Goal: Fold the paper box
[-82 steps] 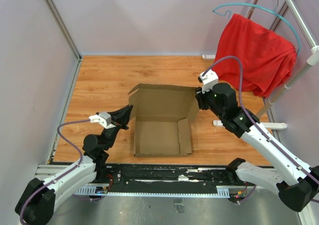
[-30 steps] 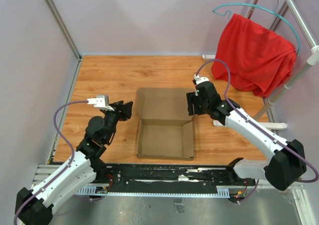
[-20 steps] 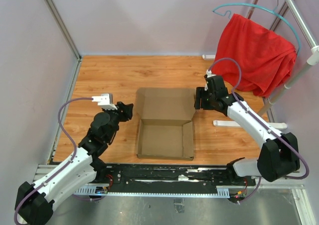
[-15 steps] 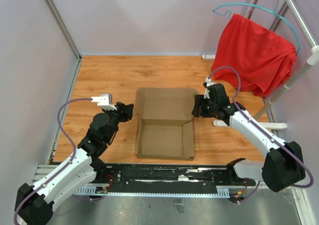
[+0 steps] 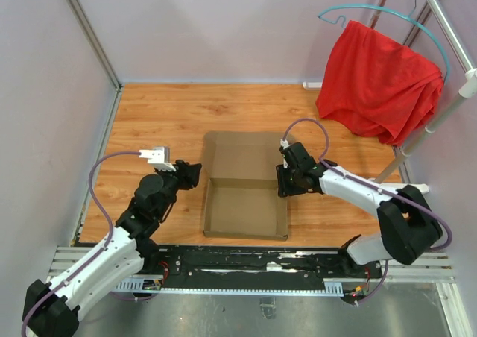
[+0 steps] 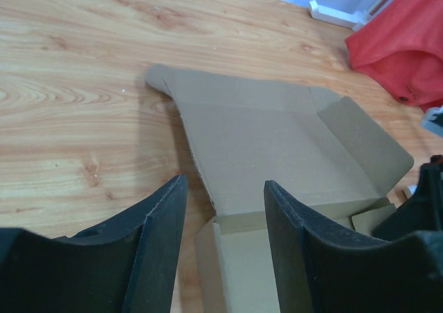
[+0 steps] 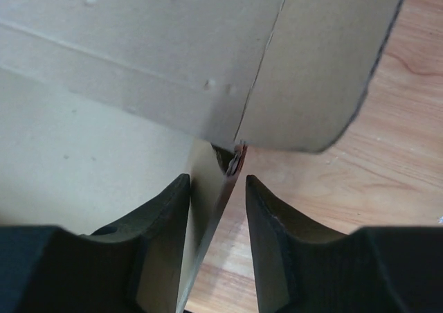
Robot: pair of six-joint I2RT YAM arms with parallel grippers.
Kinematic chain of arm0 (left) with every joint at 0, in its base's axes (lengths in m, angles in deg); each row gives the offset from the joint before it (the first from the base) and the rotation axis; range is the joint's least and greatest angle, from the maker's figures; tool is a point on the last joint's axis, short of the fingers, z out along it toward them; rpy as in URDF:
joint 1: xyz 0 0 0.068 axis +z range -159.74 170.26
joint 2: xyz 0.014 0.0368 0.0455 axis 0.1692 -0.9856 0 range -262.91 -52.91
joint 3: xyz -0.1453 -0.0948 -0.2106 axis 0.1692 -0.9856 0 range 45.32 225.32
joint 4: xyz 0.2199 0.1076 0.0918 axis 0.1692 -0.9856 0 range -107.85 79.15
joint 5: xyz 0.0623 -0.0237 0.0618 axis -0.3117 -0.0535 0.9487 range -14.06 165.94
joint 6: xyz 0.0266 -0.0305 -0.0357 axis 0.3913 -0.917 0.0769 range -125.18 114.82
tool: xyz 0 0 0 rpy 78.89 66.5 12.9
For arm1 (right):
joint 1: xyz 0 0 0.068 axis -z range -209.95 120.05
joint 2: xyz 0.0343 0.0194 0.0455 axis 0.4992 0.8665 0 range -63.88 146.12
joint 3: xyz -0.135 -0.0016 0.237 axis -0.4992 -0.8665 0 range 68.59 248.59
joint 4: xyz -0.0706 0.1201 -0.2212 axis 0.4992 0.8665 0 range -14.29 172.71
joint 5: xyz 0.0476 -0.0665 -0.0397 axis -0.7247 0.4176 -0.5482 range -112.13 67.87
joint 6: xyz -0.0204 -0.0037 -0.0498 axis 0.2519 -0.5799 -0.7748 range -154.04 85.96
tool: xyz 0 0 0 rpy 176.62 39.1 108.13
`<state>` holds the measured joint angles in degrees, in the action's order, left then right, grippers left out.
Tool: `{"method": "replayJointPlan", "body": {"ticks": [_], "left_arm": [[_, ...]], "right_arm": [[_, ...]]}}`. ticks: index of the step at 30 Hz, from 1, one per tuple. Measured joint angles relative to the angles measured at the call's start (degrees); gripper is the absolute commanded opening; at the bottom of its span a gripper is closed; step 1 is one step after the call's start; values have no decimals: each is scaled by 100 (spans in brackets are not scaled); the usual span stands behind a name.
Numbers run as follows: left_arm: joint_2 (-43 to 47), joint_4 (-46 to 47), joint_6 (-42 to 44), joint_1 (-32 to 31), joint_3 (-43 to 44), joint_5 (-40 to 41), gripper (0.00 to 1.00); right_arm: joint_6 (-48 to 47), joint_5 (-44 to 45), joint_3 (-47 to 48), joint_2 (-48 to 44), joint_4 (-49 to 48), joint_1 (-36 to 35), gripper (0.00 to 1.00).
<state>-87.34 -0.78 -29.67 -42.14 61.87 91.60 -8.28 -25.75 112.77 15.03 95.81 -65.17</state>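
Observation:
The paper box [image 5: 242,210] is a shallow brown cardboard tray in the middle of the wooden floor, and its lid [image 5: 242,154] lies flat behind it. My right gripper [image 5: 283,182] straddles the tray's right wall near the back corner. In the right wrist view that wall [image 7: 208,188] stands between the jaws of the right gripper [image 7: 217,179], close to the left finger with a gap to the right one. My left gripper [image 5: 192,174] is open just left of the box's back left corner. In its wrist view the left gripper [image 6: 225,181] frames the lid [image 6: 270,133] and that corner.
A red cloth [image 5: 380,76] hangs on a teal hanger [image 5: 358,10] from a rack at the back right, its white foot [image 5: 417,188] on the floor right of the box. Purple walls close in the floor on the left and at the back.
The lid, raised earlier, now lies flat. My right gripper came forward from the lid's right edge to the tray's right wall and its jaws widened slightly. The left gripper edged toward the box.

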Motion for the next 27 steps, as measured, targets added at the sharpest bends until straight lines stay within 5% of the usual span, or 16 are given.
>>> {"method": "replayJointPlan", "body": {"ticks": [2, 5, 6, 24, 26, 27], "left_arm": [[127, -13, 4, 0, -28, -13, 54], [264, -35, 11, 2, -83, -15, 54], [284, -37, 11, 0, -85, -17, 54], [328, -90, 70, 2, -179, -4, 53], [350, -105, 70, 2, -203, 9, 53], [354, -122, 70, 2, -205, 13, 53]], "right_arm": [[44, 238, 105, 219, 87, -79, 30], [79, 514, 262, 463, 166, -221, 2], [83, 625, 323, 546, 199, -269, 1], [1110, 2044, 1427, 1683, 203, -411, 1], [1200, 2096, 1604, 1825, 205, -365, 7], [1211, 2118, 1711, 1908, 203, -361, 18]]}}
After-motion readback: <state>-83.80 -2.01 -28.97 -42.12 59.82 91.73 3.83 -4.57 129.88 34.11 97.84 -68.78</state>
